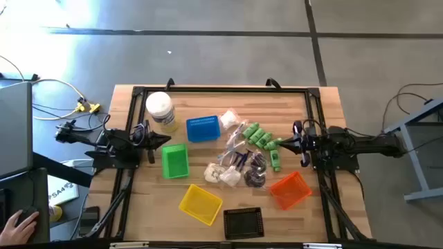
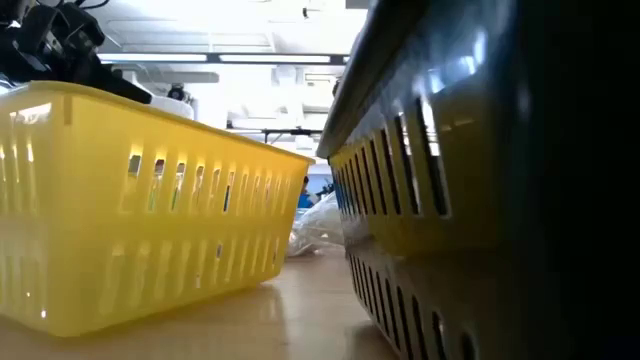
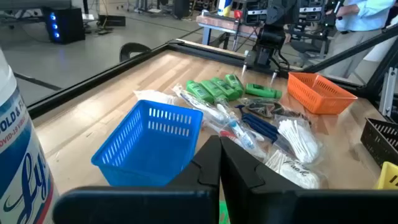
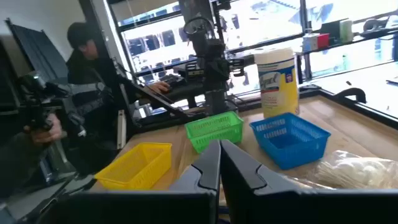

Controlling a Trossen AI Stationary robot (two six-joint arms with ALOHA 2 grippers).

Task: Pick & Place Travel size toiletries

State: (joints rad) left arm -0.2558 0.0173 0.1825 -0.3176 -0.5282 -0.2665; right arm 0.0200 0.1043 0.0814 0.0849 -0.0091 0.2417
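**At both table edges: pincers shut, nothing held**

At the left edge of the table, left gripper sits with fingers pressed together, empty, touching nothing. It points toward the middle, between the white-lidded jar and the green basket. In its wrist view the closed fingers meet in front of the blue basket.

Right gripper at the opposite edge is likewise fully closed and empty, tips just beside the green bottles, contact not clear. Its wrist view shows the fingers together.

Toiletries lie loose on the wood between the two arms: green bottles toward the right arm, clear sachets and dark pieces mid-pile, white packets on the near side. None visible in a basket.

Orange basket sits near the right arm, yellow basket and black basket at the front edge. A person sits beyond the table.
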